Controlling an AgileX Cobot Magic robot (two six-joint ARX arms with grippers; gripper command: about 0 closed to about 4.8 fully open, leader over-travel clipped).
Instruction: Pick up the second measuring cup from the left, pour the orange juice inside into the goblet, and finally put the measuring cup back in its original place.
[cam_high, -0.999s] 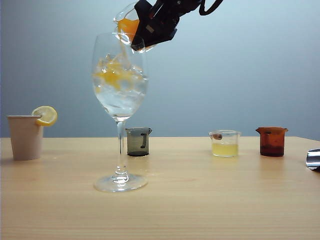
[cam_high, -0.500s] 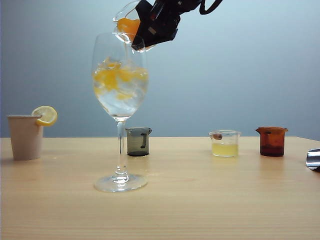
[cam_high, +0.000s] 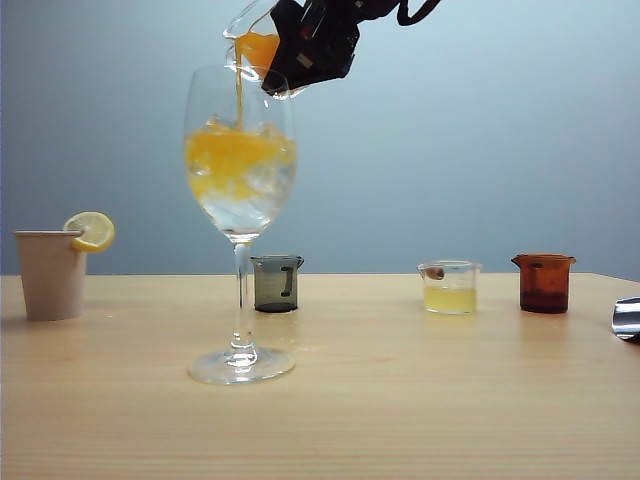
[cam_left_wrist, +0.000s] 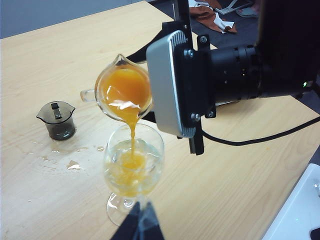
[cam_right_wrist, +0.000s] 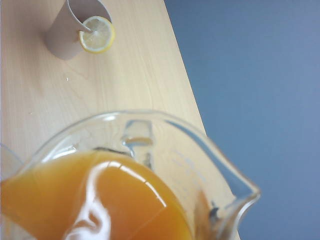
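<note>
My right gripper is shut on the clear measuring cup, holding it tipped with its lip over the rim of the goblet. A thin stream of orange juice falls into the bowl and clouds the clear liquid and ice there. In the left wrist view the measuring cup pours into the goblet below it. In the right wrist view the measuring cup and its orange juice hide the fingers. My left gripper hangs high above the table, its dark tips together with nothing between them.
A smoky grey cup stands just behind the goblet's stem. To the right are a clear cup of pale yellow liquid and an amber cup. A paper cup with a lemon slice stands far left. A metallic part shows at the right edge.
The measuring cup has tipped slightly further and a steady stream now runs. The orange layer in the goblet has grown and spread. Nothing else moved.
</note>
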